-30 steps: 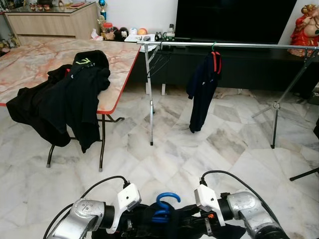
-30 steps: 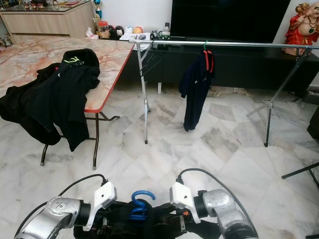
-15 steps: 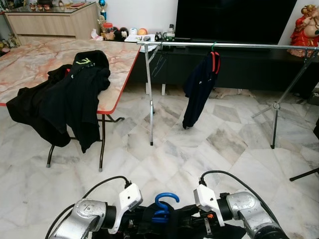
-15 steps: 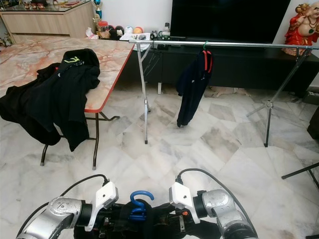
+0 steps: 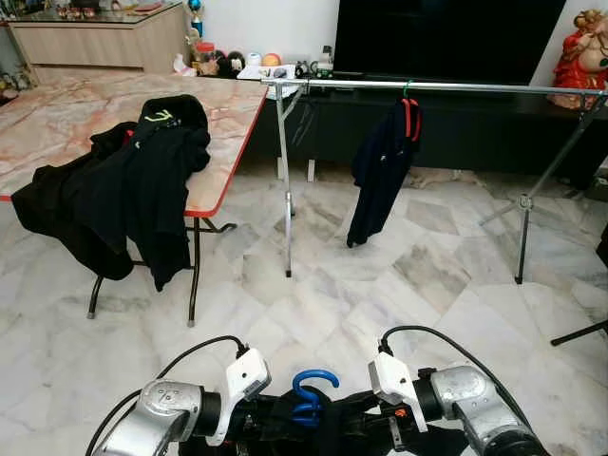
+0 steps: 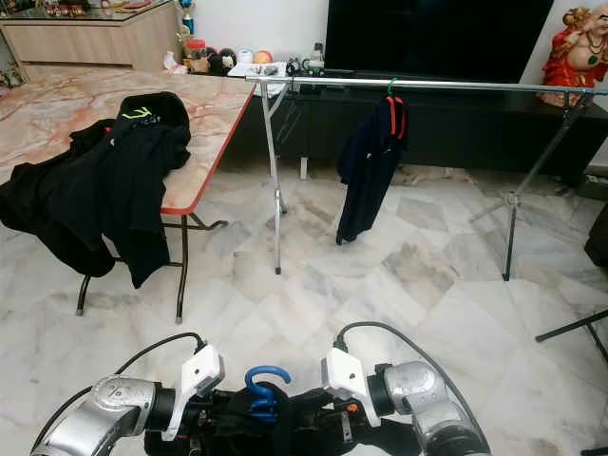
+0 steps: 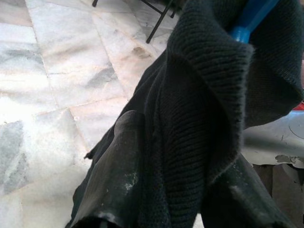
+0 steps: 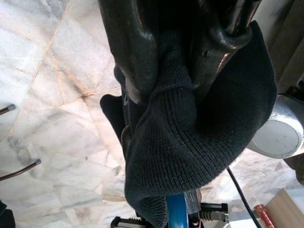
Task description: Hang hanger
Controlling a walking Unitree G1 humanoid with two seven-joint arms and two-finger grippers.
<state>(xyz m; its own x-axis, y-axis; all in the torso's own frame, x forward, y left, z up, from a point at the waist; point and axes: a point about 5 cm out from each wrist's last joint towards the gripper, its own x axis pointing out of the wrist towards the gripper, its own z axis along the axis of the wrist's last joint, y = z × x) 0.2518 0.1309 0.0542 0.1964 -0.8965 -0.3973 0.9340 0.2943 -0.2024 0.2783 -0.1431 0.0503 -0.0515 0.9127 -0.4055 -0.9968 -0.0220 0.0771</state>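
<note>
Hanger: blue plastic hanger (image 5: 312,393) with its curved hook standing up between the two silver arms, low in the head views, near the robot's body.
Garment on hanger: black knitted garment (image 8: 199,142) draped over the hanger's shoulders, bunched between both grippers.
Left gripper: left gripper (image 7: 156,199), black fingers pinching a fold of the black knit, one on either side; blue hanger arm visible at the garment's edge.
Right gripper: right gripper (image 8: 178,61), fingers pressed onto the knit from both sides, the cloth bulging out below them; blue hanger bar just beyond.
Rail: long silver metal clothes rail (image 5: 446,86) on tripod legs, well apart from the robot, across the marble floor (image 5: 380,285).
Already on rail: dark navy garment on a green hanger (image 5: 380,171).
Table: marble-topped folding table with red edge (image 5: 237,123), to the robot's left.
On table: heap of black clothes (image 5: 123,190) hanging over the near edge.
</note>
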